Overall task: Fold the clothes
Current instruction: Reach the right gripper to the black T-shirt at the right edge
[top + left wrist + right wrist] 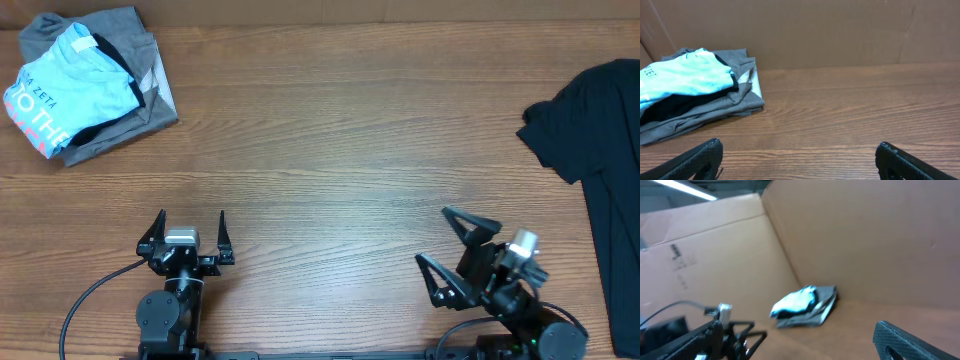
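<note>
The black T-shirt (612, 140) lies spread at the table's right edge, one sleeve pointing left, partly cut off by the overhead view. No wrist view shows it. My left gripper (186, 228) is open and empty near the front edge at the left; its fingers frame bare wood in the left wrist view (799, 150). My right gripper (433, 235) is open and empty at the front right, turned to the left, well short of the shirt. Its view (800, 337) is blurred.
A folded pile sits at the back left: a grey garment (130, 110) under a light blue printed shirt (70, 85). The pile also shows in the left wrist view (695, 85) and the right wrist view (805, 305). Cardboard walls (840, 30) stand behind the table.
</note>
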Controlling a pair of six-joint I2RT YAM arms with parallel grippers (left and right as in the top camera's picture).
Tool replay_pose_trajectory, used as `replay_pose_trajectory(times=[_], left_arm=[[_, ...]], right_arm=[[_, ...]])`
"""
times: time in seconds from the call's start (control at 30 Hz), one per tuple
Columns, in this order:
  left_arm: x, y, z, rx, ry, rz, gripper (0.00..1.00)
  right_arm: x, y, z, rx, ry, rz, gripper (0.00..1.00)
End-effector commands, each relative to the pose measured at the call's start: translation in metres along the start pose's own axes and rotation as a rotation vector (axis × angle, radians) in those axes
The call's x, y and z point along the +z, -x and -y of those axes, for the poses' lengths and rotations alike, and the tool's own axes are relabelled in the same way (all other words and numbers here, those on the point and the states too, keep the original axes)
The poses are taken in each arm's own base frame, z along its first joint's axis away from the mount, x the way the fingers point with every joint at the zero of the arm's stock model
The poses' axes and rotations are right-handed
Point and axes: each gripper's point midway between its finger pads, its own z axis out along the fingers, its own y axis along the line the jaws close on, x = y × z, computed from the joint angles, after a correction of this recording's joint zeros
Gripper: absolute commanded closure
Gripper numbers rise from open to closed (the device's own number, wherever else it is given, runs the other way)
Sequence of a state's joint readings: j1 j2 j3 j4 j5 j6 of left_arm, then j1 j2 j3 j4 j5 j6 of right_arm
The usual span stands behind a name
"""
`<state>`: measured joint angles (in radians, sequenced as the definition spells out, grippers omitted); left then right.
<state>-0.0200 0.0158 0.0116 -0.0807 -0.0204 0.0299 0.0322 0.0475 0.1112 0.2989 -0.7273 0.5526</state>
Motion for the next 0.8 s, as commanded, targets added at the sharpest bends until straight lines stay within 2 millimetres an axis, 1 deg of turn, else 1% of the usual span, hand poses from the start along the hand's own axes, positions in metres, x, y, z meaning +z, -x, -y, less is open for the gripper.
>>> replay_pose_trajectory(times=[0.0, 0.03, 0.1, 0.17, 0.23, 0.3, 0.33, 0.37, 0.47, 0.5, 0.53, 0.57, 0.6, 0.63, 0.67, 0.73, 0.77], left_arm=[[0.0, -0.001, -0.001, 0.019, 0.007, 0.003, 0.0], [0.0, -0.001, -0.001, 0.019, 0.007, 0.003, 0.0], [0.0, -0.001, -0.001, 0.019, 0.007, 0.003, 0.0], [0.0, -0.001, -0.001, 0.019, 0.007, 0.003, 0.0], [0.0, -0.001, -0.001, 0.019, 0.007, 0.003, 0.0], [0.0, -0.001, -0.001, 0.019, 0.007, 0.003, 0.0], [0.0, -0.001, -0.001, 0.019, 0.007, 0.003, 0.0], [0.0, -0.001, -0.001, 0.019, 0.007, 0.003, 0.0], [0.0, -0.001, -0.001, 0.019, 0.007, 0.003, 0.0], [0.0, -0.001, -0.001, 0.019, 0.007, 0.003, 0.0], [0.0, -0.001, -0.001, 0.019, 0.007, 0.003, 0.0], [0.0, -0.001, -0.001, 0.019, 0.007, 0.003, 0.0], [0.0, -0.001, -0.001, 0.019, 0.007, 0.003, 0.0], [0.0, -0.001, -0.001, 0.019, 0.007, 0.003, 0.0], [0.0, -0.001, -0.001, 0.019, 0.007, 0.003, 0.0], [0.0, -0.001, -0.001, 0.019, 0.007, 0.003, 0.0], [0.0, -0.001, -0.001, 0.019, 0.007, 0.003, 0.0]], right_arm=[[0.009, 0.052, -0.005, -0.122, -0.07, 0.071, 0.0], [0.013, 0.059, -0.003, -0.142, -0.091, 0.06, 0.0], [0.023, 0.072, 0.009, -0.178, -0.154, 0.027, 0.0], [0.036, 0.084, 0.033, -0.204, -0.257, -0.026, 0.0], [0.048, 0.091, 0.064, -0.196, -0.382, -0.091, 0.0], [0.054, 0.097, 0.102, -0.138, -0.551, -0.162, 0.0], [0.056, 0.099, 0.127, -0.105, -0.665, -0.215, 0.0], [0.058, 0.1, 0.143, -0.097, -0.733, -0.256, 0.0], [0.067, 0.094, 0.191, -0.11, -0.884, -0.434, 0.0], [0.069, 0.087, 0.221, -0.089, -0.973, -0.541, 0.0], [0.069, 0.082, 0.238, -0.072, -1.022, -0.59, 0.0], [0.066, 0.078, 0.253, -0.058, -1.064, -0.629, 0.0], [0.062, 0.074, 0.274, -0.04, -1.126, -0.678, 0.0], [0.05, 0.068, 0.306, -0.012, -1.217, -0.744, 0.0], [0.044, 0.063, 0.32, 0.007, -1.251, -0.774, 0.0], [0.037, 0.055, 0.339, 0.036, -1.28, -0.807, 0.0], [0.031, 0.047, 0.352, 0.051, -1.299, -0.821, 0.0]])
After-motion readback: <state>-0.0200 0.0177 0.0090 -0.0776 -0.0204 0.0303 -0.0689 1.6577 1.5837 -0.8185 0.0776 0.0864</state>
